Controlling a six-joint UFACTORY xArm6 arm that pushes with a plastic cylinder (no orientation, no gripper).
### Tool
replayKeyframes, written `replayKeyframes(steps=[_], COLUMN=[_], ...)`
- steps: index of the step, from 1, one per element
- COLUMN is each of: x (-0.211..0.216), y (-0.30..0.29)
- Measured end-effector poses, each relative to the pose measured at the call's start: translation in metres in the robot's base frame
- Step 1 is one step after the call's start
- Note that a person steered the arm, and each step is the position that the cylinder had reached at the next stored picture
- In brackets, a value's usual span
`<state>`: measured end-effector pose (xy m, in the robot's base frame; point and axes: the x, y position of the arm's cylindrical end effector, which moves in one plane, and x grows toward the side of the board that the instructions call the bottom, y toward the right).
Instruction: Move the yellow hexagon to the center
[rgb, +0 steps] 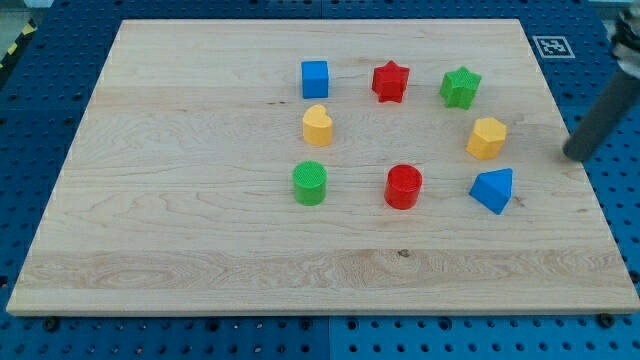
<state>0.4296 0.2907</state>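
Matt pale wooden board (200, 200); ribbed blocks

Bright, even light, soft short shadows, sharp except the blurred rod (600, 115).

Pale wooden board (200, 230) with fine grain, lying on a blue pegboard (620, 200) dotted with dark holes. My tip (572, 156) is dark grey. Closest to it are the yellow hexagon (487, 138) and blue triangle (493, 189); farther off, green star (461, 87), red star (391, 81), red cylinder (404, 187), blue cube (315, 79), yellow heart (318, 125), green cylinder (310, 183).

No legible text; perhaps a fiducial marker (551, 45).
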Motion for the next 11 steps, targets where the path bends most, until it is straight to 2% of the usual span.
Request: replayKeyframes(steps=[1,4,8,11], x=[0.000,0.000,0.007,0.009], y=[-0.002,-0.115,-0.133,-0.197])
